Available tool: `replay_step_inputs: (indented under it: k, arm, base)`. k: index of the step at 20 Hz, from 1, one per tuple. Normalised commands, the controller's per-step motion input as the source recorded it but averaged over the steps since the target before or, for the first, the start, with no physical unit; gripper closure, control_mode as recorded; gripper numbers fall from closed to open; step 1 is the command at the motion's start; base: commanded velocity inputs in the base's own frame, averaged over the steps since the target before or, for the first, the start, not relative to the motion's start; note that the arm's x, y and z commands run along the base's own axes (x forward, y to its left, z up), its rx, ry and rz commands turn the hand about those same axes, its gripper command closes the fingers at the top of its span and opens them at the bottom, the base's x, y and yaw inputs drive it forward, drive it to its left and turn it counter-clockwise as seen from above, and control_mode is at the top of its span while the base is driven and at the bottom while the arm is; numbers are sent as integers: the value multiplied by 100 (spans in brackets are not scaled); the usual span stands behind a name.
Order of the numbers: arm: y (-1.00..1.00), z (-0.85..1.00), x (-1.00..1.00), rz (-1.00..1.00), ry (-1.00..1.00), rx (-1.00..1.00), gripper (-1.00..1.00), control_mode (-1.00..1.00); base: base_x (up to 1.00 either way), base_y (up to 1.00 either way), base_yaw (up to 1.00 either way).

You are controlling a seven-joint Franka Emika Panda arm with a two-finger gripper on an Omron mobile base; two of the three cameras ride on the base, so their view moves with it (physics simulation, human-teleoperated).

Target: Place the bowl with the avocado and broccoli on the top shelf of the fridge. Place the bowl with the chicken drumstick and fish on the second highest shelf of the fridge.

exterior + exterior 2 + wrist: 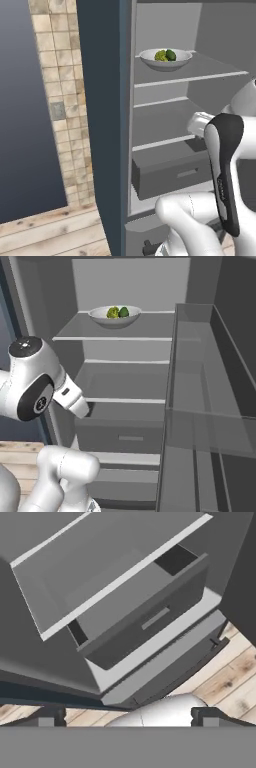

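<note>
The fridge (105, 125) stands open, with slate-blue sides and a pale grey inside. On its top shelf (200, 75) rests the wide white bowl with the avocado and broccoli (165, 59) (115, 317). The dark green avocado (124, 312) lies right of the yellow-green broccoli (113, 312). The shelf below (125, 376) is bare. My gripper (130, 719) is open with nothing between its fingertips, and it looks down at the grey bottom drawer (150, 617). The bowl with the chicken drumstick and fish is out of view.
The open fridge door (210, 406) with its clear bins stands at the right, close to the arm. A tiled wall strip (60, 100) and a dark panel (20, 100) are to the fridge's left. Wooden floor (230, 682) lies below the fridge.
</note>
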Motion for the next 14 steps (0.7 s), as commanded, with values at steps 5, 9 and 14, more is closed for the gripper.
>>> replay_step_inputs:
  k: [5,9,14]
  arm:
    - [1,-1,-12,1,0,0,-100,100]
    - [0,0,0,0,0,0,-100,100]
    - [0,0,0,0,0,0,-100,100]
  base:
    - [-72,13,7]
    - [-100,30,11]
    - [-100,68,5]
